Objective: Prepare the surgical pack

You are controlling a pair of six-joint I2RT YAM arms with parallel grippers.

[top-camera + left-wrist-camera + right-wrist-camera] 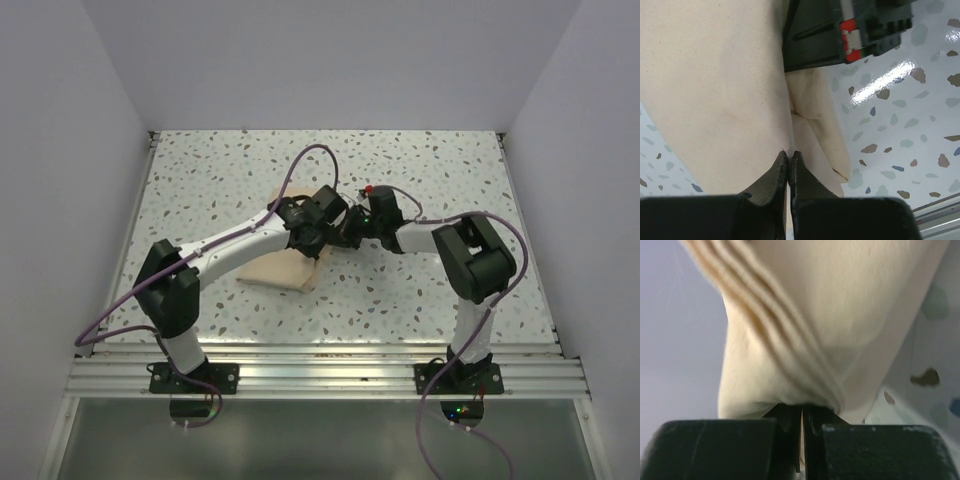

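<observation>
Mid-fold: both grippers are holding the cloth near the middle of the worktop.
I'm seeing the left gripper with its jaws pressing together on a fold edge of the cloth, and the right gripper pinching a bunch of stacked layers that seem to be hanging raised. The rest is lying under the left arm, slightly toward the near edge. I'm judging the fold as half done. The next move is calling for both arms carrying the pinched edge across together, then laying it flat without the layers slipping.

A speckled white bench fills the middle of the frame. On it, just left of centre, lies a folded tan pack.
</observation>
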